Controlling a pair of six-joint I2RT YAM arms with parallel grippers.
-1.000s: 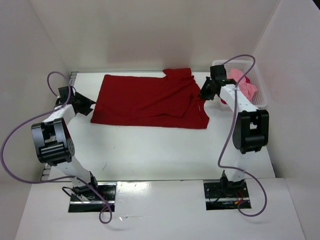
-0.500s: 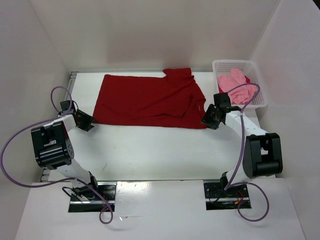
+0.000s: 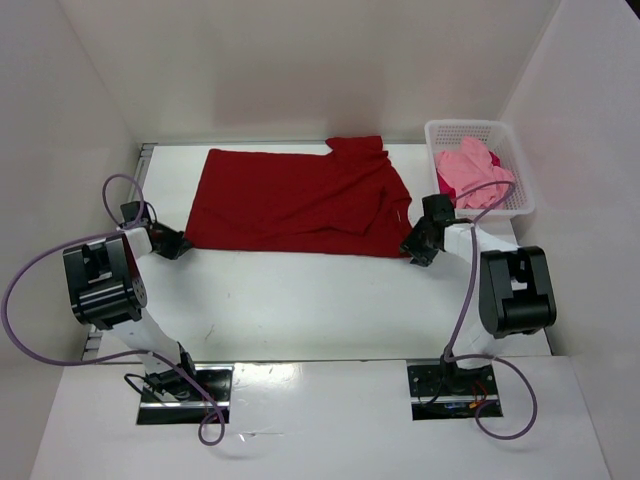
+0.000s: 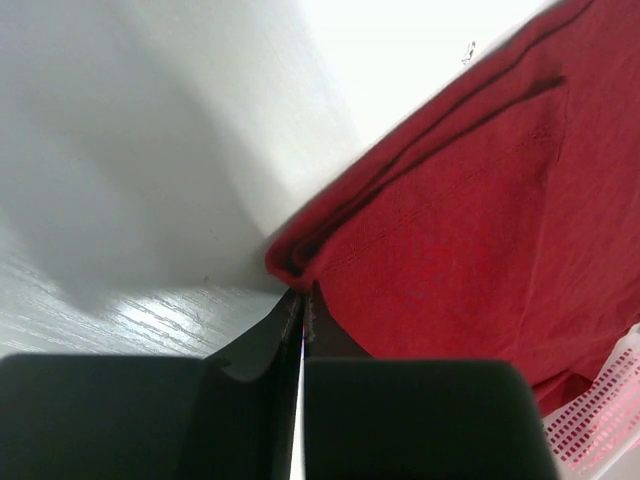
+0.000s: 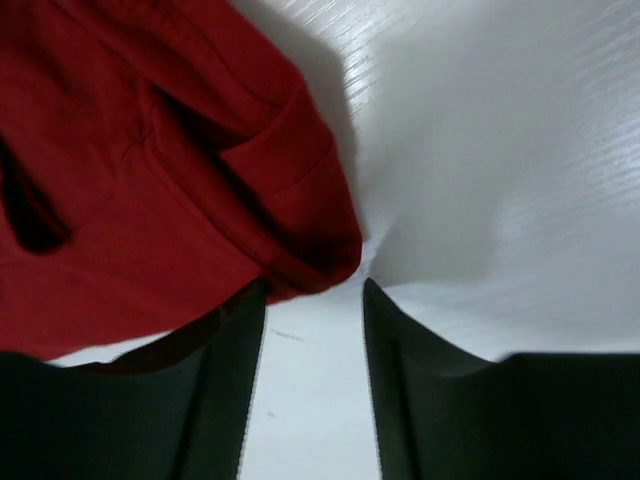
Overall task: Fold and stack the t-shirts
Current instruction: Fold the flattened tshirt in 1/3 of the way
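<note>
The basket (image 3: 523,196) at the table's (image 3: 300,300) far right holds the pink shirt (image 3: 472,170), with a bit of a crimson shirt (image 3: 442,186) showing beside it. The red shirt (image 3: 300,205) lies spread on the table. The left gripper (image 3: 182,243) is closed at its near left corner, and the right gripper (image 3: 408,247) stands open at its near right corner.
</note>
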